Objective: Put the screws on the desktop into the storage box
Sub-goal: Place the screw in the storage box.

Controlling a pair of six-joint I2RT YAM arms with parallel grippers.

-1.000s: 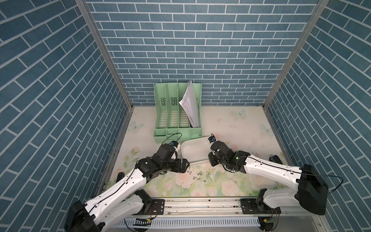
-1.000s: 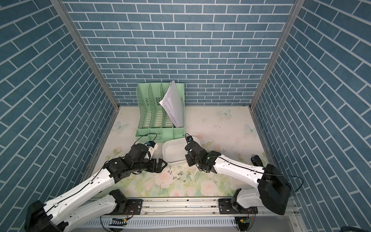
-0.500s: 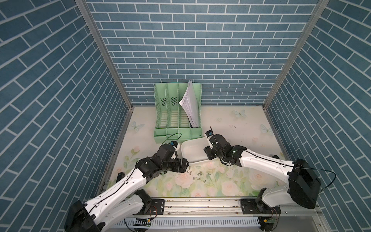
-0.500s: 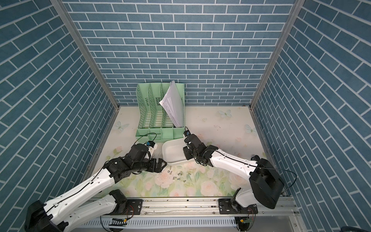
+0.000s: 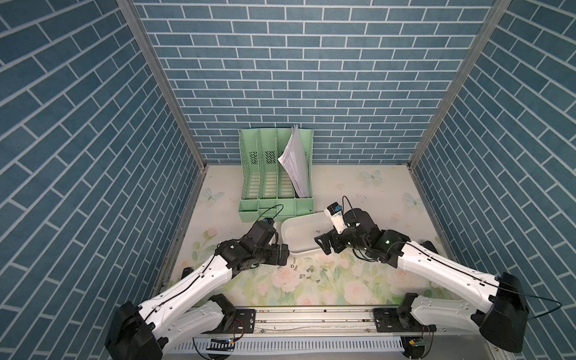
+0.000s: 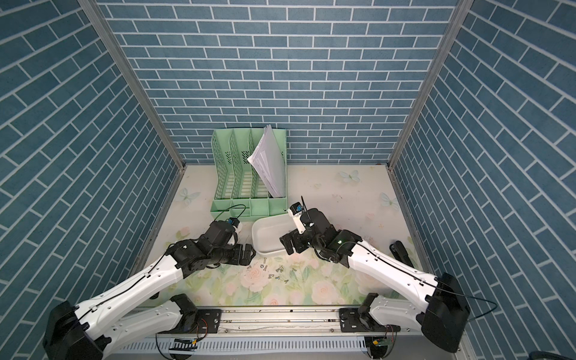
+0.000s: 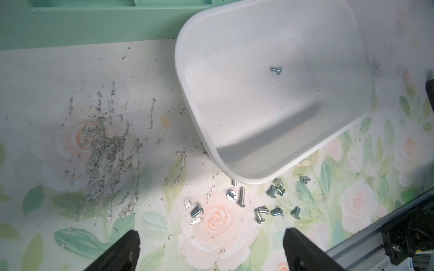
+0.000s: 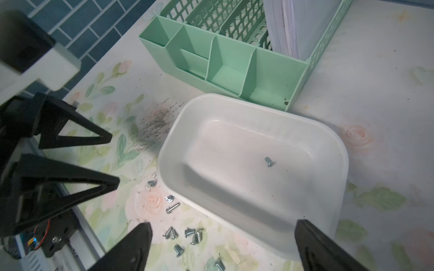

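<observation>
You work on a flat cream desktop (image 5: 358, 193) printed with pale roses, leaves and blue butterflies, closed in at 9, 12 and 3 o'clock by blue brick-pattern walls (image 5: 296, 78). A silver metal rail (image 5: 311, 314) runs along the 6 o'clock edge.

A mint-green slotted plastic file organiser (image 5: 274, 205) stands at 12 o'clock, slightly toward 11, with a sheaf of white papers (image 5: 296, 165) leaning in its rightmost slot. The shallow white plastic storage box (image 5: 299, 233) with rounded corners sits just in front of it, near the middle. I cannot tell whether the two touch. One small grey screw (image 7: 276, 69) lies on the box floor. The other tiny metal screws (image 7: 242, 199) lie scattered on the desktop at the box's 6 o'clock, close to its near rim, about a dozen of them. A patch of dark scratch marks (image 7: 103, 145) scars the print at the box's 9 o'clock.

Your left gripper (image 7: 211, 234) is at the box's 8 o'clock, low over the desktop beside the scatter, jaws spread wide and empty. Your right gripper (image 8: 223, 224) is over the box's 4 o'clock corner, jaws likewise spread with nothing between them.

The widest bare surface runs from 1 to 3 o'clock, between the organiser and the right wall. The strip from 9 to 11 o'clock is narrower.
</observation>
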